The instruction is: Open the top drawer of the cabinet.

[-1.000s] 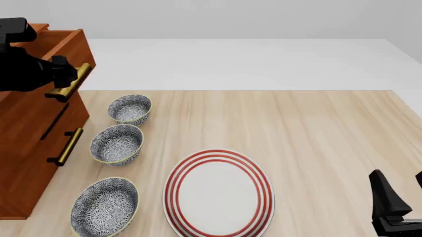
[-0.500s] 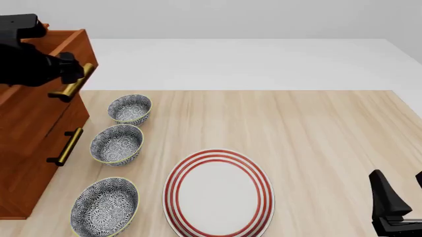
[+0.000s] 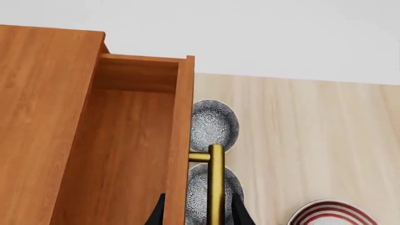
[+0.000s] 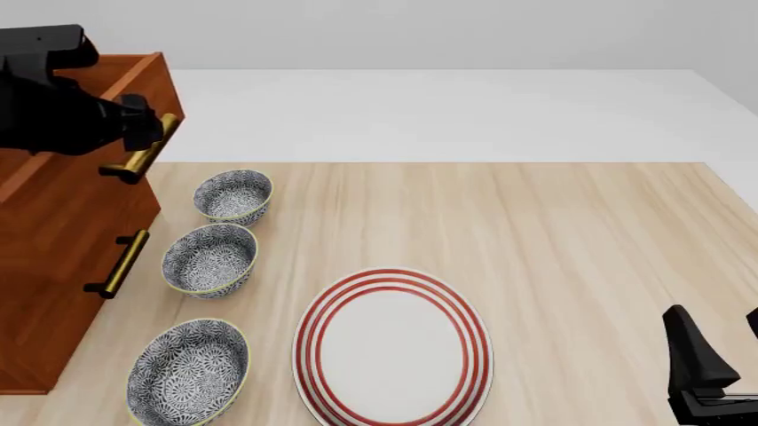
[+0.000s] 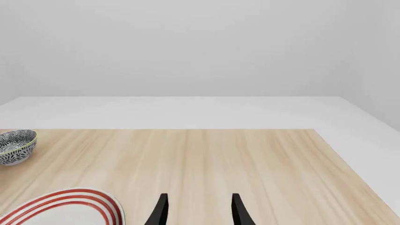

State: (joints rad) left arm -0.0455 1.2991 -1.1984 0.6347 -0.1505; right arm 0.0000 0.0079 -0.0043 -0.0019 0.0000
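Straddling the brass bar handle with the left gripper, one dark finger showing on the drawer-front side and the other on the far side of the bar. Keeping a fair gap between those fingers in the left wrist view; not being able to tell whether the pads are actually pressing on the bar. Holding the right gripper low at the near right corner of the table, well apart from everything, jaws spread and gripping nothing.

Taking up the whole foreground with pale wood planking. Standing at the table's left edge as the cabinet, reddish-brown and far bigger than the crockery. Sticking out proud of the cabinet's front as the top drawer, partly open, its plain wooden box interior lying bare beside the cabinet's top. Hanging over the furthest bowl, seen from the left wrist view.

Lying flat near the middle front as a white plate with red rings. Lining up between plate and cabinet as three blue-patterned bowls: far bowl, middle bowl, near bowl, all upright and apart from each other.

Running along the drawer's front as that upper handle, with a matching lower handle beneath it.
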